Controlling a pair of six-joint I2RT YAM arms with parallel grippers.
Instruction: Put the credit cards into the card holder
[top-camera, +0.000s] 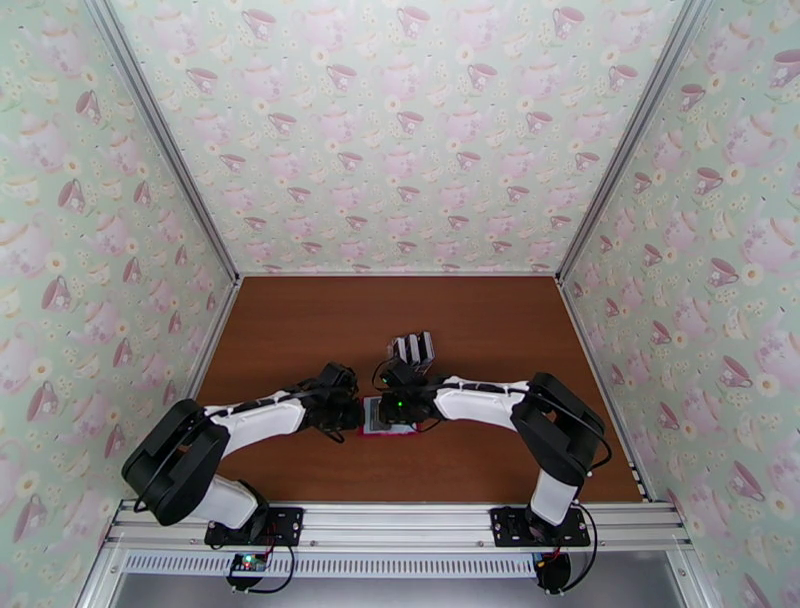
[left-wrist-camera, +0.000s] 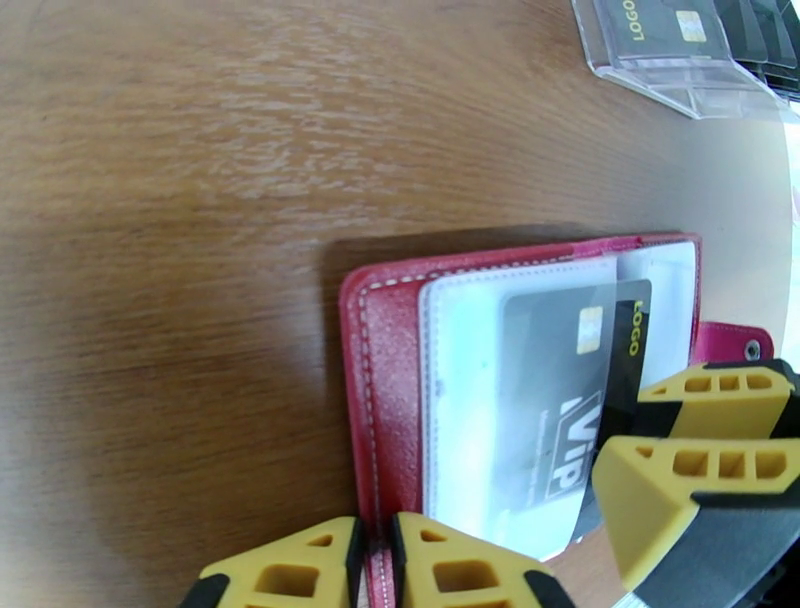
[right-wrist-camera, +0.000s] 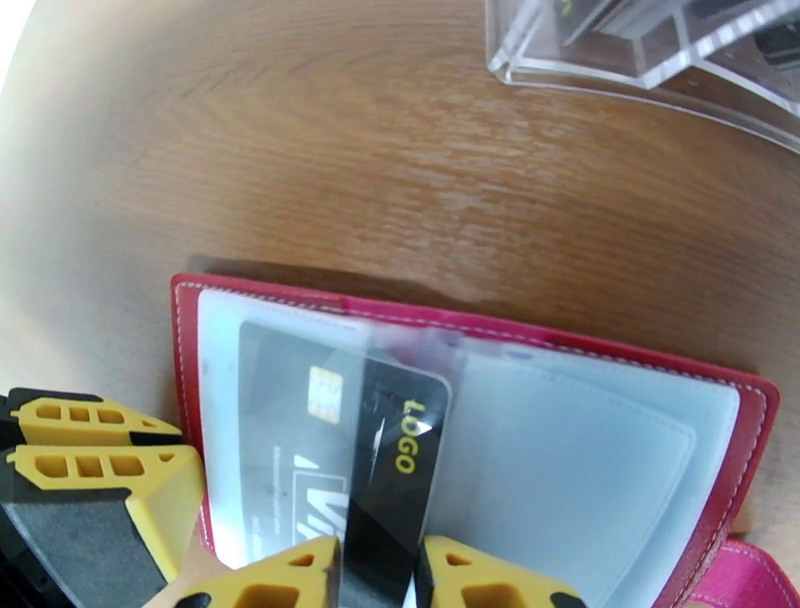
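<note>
On the worktop (top-camera: 300, 330), between the two grippers and near the front edge, the red card holder (top-camera: 380, 418) is laid open with its pale inner pockets facing up. In the left wrist view, the card holder (left-wrist-camera: 385, 400) is seen with its snap tab at the far right. A clear sleeve covers its left page, and the stitched red edge runs down towards the camera.

A black card (left-wrist-camera: 630, 370) printed with a yellow "LOGO" and a gold chip is lodged partway in that sleeve. Most of it is seen dimly through the plastic and one end is left bare outside the sleeve. In the right wrist view, the card (right-wrist-camera: 390, 450) lies tilted across the left page of the card holder (right-wrist-camera: 590, 480). Its near end is seen between the fingers of the right gripper (right-wrist-camera: 378, 550), which is partly open over it. The same gripper (left-wrist-camera: 630, 425) is seen from the other side at the card's bare end, and from above it (top-camera: 400, 408) is placed over the holder.

The left gripper (left-wrist-camera: 372, 545) is drawn narrow, and the holder's red edge is caught between its fingers. It is seen again at the holder's left border (right-wrist-camera: 180, 448), and from above just to the left of the holder (top-camera: 350, 410).

Beyond the holder, apart from it, a clear slotted stand (top-camera: 412, 348) is set on the worktop. More dark cards are held in the stand (left-wrist-camera: 680, 60), whose corner is also seen from the right wrist (right-wrist-camera: 640, 50).
</note>
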